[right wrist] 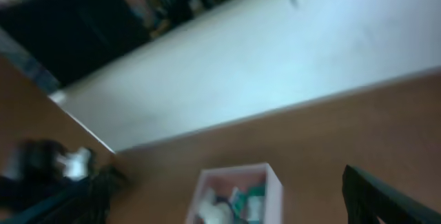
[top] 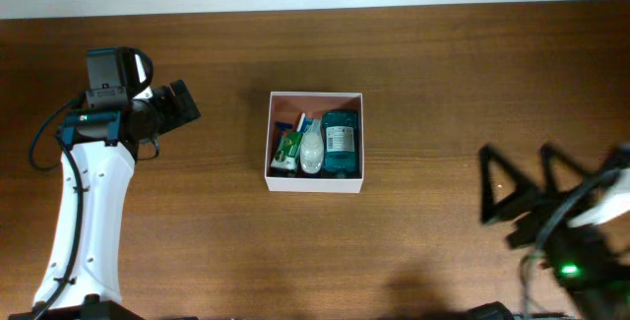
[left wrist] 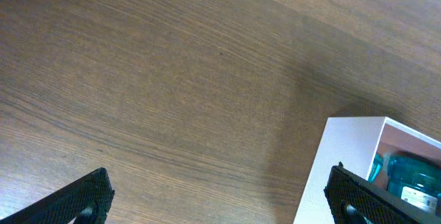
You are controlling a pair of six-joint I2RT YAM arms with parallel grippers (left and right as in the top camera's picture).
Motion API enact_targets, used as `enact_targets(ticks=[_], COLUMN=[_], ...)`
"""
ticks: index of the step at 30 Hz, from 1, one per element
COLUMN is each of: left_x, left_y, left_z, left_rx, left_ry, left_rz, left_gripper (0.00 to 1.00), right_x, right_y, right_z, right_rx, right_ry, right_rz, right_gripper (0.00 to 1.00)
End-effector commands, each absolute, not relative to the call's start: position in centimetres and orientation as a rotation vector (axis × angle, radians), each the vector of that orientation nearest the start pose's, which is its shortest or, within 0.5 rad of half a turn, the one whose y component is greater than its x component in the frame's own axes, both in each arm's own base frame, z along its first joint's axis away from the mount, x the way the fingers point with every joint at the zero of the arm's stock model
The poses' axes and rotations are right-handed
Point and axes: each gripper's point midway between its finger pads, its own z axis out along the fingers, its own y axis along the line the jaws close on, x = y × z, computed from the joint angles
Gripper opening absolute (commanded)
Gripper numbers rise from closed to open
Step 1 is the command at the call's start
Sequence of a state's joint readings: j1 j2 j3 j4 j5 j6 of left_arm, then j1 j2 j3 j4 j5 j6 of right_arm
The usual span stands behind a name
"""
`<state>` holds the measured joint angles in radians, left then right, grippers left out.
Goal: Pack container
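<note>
- Overhead shows you the container [top: 315, 184] near the middle of the counter [top: 443, 64], well apart from both sets of jaws. The left jaws sit off to its left, the right jaws off to its lower right.
- Your left jaws are released and spread wide, with nothing between them. In the left wrist view the two black fingers [left wrist: 76, 200] frame bare counter, and the container's white corner shows behind the finger at the right of the frame.
- Your right jaws are spread just as wide and are empty. The right wrist view is blurred, with the container low in the frame, between the fingers and well ahead of them.
- Inside the container, side by side, lie a green-and-white carton [top: 287, 148], a white bottle [top: 311, 149] and a teal bottle [top: 341, 138].
- The teal bottle has a pale label, but you cannot read any writing on it or on the carton.
- The left arm [top: 94, 192] rises from the bottom edge and its wrist bends to point the jaws toward the container.
- The right arm [top: 591, 231] comes in at the lower right corner, with its jaws pointing up the frame.
</note>
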<state>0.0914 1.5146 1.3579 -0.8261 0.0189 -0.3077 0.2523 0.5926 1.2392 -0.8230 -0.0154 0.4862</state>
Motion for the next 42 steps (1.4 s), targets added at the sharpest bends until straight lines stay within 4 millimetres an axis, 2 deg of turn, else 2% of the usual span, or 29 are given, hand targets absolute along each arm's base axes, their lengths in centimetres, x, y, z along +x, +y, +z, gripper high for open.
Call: enact_targets(ticks=[1,4,6,9,14,19,27,36,42], left_x=[39.3,39.3,39.3,39.3,39.3,39.3,39.3,39.3,39.3], left_y=[3.3,3.3,3.3,3.3,3.3,3.3,3.3,3.3,3.3], left_z=[20.1,20.1,20.1,20.1,20.1,20.1,20.1,20.1,20.1], left_rx=[-0.505,-0.505,-0.505,-0.505,-0.505,-0.505,-0.505,-0.505,-0.505], left_ry=[2.485,2.485,2.485,2.485,2.485,2.485,2.485,2.485,2.485], left_rz=[-0.116,-0.116,-0.116,-0.116,-0.116,-0.116,-0.116,-0.116,-0.116], left_gripper=[0.99,0.99,1.00,0.99,1.00,1.00,1.00,0.99,0.99], right_x=[20.5,22.1,23.1,23.8,23.5,23.0,21.9,22.5,23.4], right_y=[5.2,5.5,5.8,6.1,6.1,6.0,5.6,4.9,4.1], right_z=[35.5,32.6,31.8,31.1,30.3,29.6,29.9,26.1,24.1], right_rx=[0.207,0.184,0.159,0.112,0.055,-0.004,-0.063,-0.093,-0.077], right_ry=[1.810,1.703,1.622,1.481,1.331,1.294,1.235,1.224,1.303], right_rz=[0.509,0.519,0.523,0.520,0.499,0.426,0.356,0.324,0.277], right_gripper=[0.99,0.99,0.99,0.99,0.99,0.99,0.99,0.99,0.99])
